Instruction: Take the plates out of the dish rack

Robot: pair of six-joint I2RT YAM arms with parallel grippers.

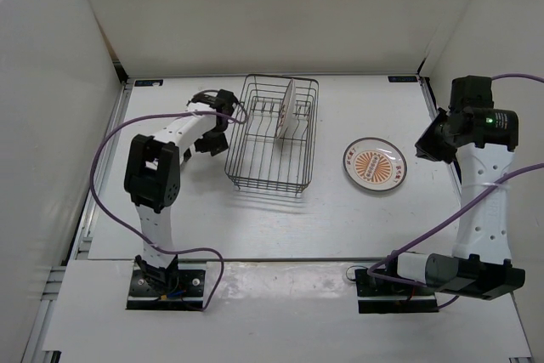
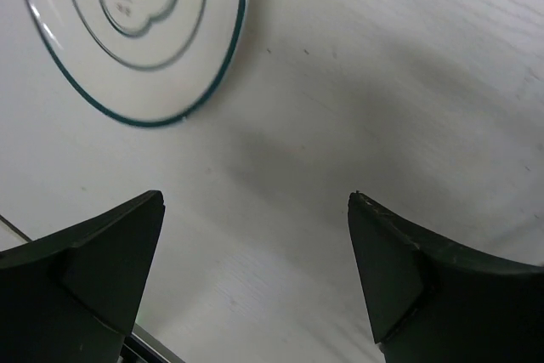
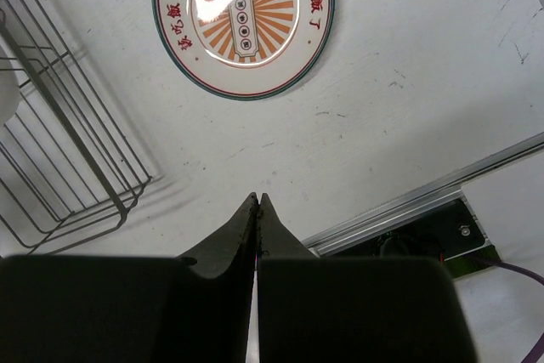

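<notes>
Table [image 1: 255, 218] of pale board carries the dish rack [image 1: 265, 178] at its middle, between the two arms, with the job two-thirds done by the look of it. One white plate [image 1: 289, 110] stands on edge among the rack's prongs, toward its far right side. The orange-centred plate [image 1: 375, 165] lies flat on the table to the right of the rack, well apart from it. The grey-ringed plate [image 2: 136, 31] lies flat to the left, seen only from the left wrist camera and not made out from above. The left tool [image 2: 255, 201] hangs with its jaws wide apart over bare table just beside that ringed plate, gripping nothing. The right tool [image 3: 257, 201] is pressed together and empty, pointing down near the orange plate. The step in hand appears to be clearing away from the set-down plate and going for the one in the rack. To do it well, the left tool should rise straight up so that no finger catches the ringed plate's rim. It should then come down over the upright plate's top edge with one jaw on each face, close firmly and lift vertically until the plate clears the prongs and wire. The plate can then be laid flat on bare table, apart from the others.
</notes>
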